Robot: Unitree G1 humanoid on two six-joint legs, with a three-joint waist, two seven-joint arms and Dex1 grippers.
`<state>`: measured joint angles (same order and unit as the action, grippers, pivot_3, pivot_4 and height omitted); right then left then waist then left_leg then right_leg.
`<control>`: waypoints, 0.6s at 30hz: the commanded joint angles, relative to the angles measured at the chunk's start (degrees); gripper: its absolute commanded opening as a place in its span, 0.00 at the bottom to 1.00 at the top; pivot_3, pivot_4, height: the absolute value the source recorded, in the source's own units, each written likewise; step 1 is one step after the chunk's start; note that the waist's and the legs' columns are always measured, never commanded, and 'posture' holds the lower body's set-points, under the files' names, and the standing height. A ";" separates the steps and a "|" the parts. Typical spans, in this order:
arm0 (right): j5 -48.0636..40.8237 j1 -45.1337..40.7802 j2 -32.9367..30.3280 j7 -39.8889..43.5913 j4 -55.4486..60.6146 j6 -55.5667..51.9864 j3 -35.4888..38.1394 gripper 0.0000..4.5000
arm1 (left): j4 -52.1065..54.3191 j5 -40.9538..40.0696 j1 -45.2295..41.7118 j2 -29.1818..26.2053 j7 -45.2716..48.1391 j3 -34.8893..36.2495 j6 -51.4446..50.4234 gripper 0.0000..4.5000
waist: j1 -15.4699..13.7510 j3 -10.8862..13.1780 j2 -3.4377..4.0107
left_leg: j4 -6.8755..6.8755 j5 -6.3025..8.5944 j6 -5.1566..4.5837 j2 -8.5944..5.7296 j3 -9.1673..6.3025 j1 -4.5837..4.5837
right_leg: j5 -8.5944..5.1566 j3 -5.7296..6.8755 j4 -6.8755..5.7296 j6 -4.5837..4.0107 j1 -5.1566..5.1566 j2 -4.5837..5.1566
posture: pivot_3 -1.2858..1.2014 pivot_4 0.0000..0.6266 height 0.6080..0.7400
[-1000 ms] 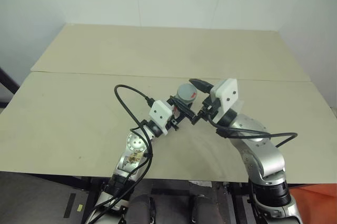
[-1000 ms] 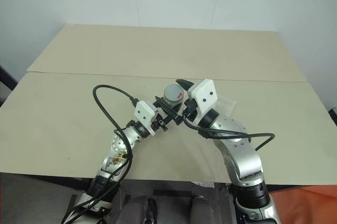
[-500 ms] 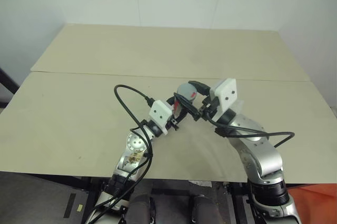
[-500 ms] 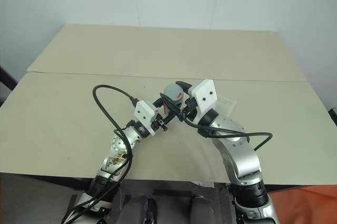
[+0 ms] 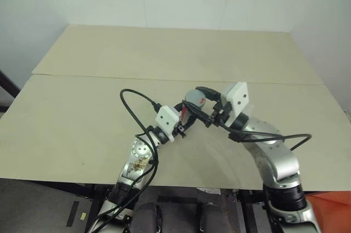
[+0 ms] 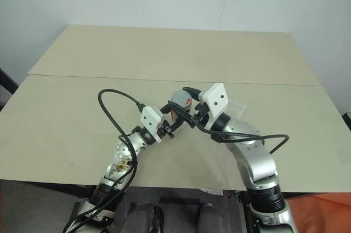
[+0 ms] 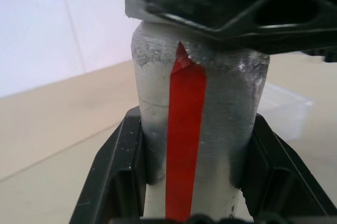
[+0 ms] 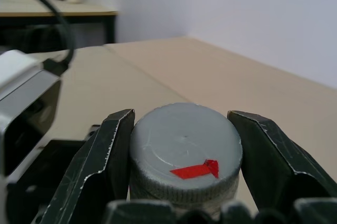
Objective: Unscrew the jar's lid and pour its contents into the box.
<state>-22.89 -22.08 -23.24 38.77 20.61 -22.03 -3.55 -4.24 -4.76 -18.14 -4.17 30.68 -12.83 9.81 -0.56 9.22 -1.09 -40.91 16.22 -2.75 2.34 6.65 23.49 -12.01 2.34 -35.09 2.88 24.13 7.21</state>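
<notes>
While my left gripper [image 7: 189, 203] clamps the jar [image 7: 197, 129] by its sides and holds it upright above the table [image 5: 82, 107], my right gripper [image 8: 184, 166] sits closed on the lid [image 8: 185, 147], one finger on each side of its rim. Since the jar's long axis runs straight up through the lid, the twist should turn about that line. Just beyond my right arm lies the box [image 7: 287, 110].

Glossy see-through jar [image 7: 200, 129], ribbed-edged lid [image 8: 185, 150], clear glossy plastic box [image 7: 284, 109].
</notes>
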 commanded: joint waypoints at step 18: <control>-12.37 -27.14 -10.45 53.73 -37.11 14.60 -11.51 0.62 | 8.84 -8.81 1.70 -3.07 11.18 -2.72 -3.33 0.43 | 0.02 0.00 0.00 | -0.01 -0.06 0.09 0.03 0.02 -0.06 | 0.00 0.00 -0.02 0.00 -0.02 -0.01 | 0.52 0.24 1.00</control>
<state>-32.43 -47.61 -32.82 88.73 -15.83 -9.87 -10.44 2.60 -13.34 -15.26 -7.80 41.52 -14.72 6.04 -0.54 9.22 -1.09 -40.92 16.15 -2.66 2.36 6.66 23.45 -12.01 2.34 -35.11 2.87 24.11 7.20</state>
